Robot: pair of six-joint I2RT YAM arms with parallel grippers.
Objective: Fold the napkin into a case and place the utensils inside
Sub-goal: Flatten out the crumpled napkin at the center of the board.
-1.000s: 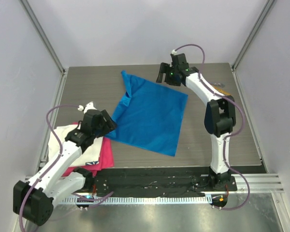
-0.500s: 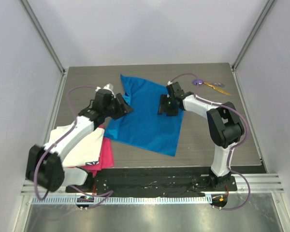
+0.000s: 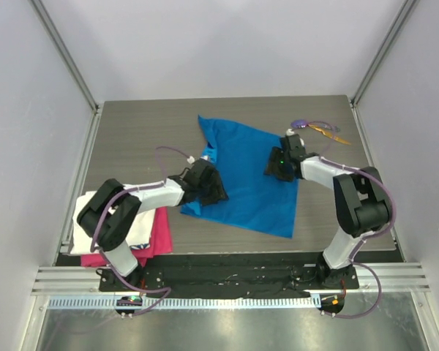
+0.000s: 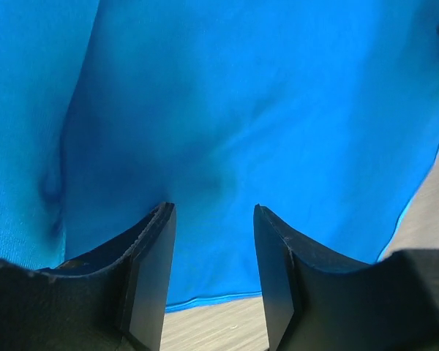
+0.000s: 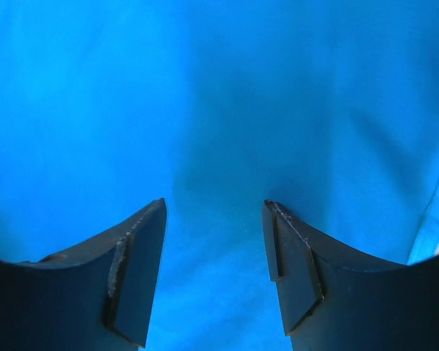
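Note:
The blue napkin lies spread flat on the table, with a small folded-over flap at its far left corner. My left gripper sits low over the napkin's near left edge. In the left wrist view it is open, with the napkin's hem and bare table between the jaws. My right gripper rests over the napkin's right part. In the right wrist view it is open above smooth blue napkin. The utensils lie beyond the napkin's far right corner: a purple-headed one and an orange one.
A white cloth lies on a pink cloth at the near left, under the left arm. Grey walls close in the table on three sides. A metal rail runs along the front edge.
The left arm moved further right, onto the napkin's left part. The right arm came down from the far side onto the napkin. The napkin has slid right, toward the utensils.

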